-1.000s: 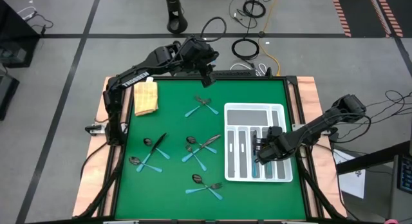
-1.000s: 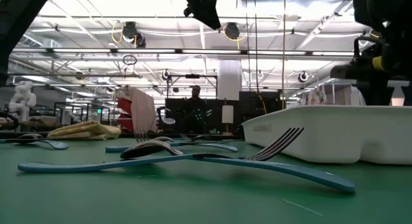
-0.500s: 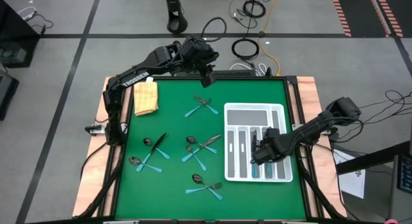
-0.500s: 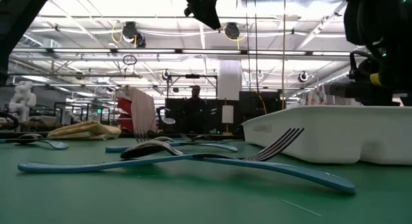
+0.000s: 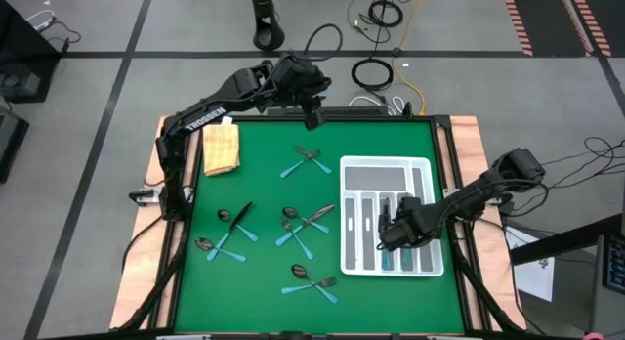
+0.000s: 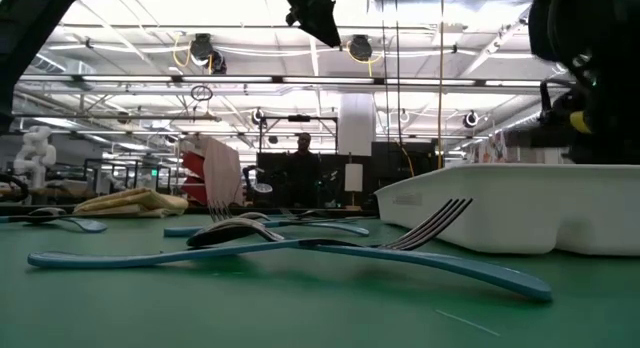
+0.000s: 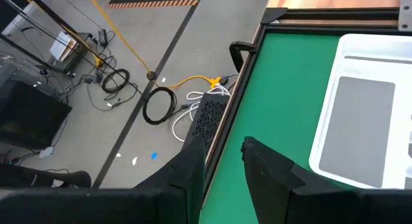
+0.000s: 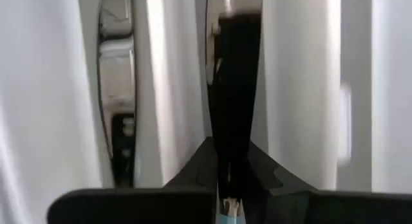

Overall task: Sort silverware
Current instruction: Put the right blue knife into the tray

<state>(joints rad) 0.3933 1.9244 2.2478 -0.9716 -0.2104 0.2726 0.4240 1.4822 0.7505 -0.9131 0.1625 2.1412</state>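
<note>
Where green felt meets grey floor, right tool pressed together over white tray, left tool slightly apart.

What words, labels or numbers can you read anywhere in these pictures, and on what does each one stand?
White lettering on the left arm: too small to read.
Raised mark on the white tray's wall: too blurred to read.
Signs in the room behind the table: not legible.
No other text shows.

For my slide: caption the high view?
Right gripper over the white divided plastic tray; teal-handled silverware scattered on green table.
</note>
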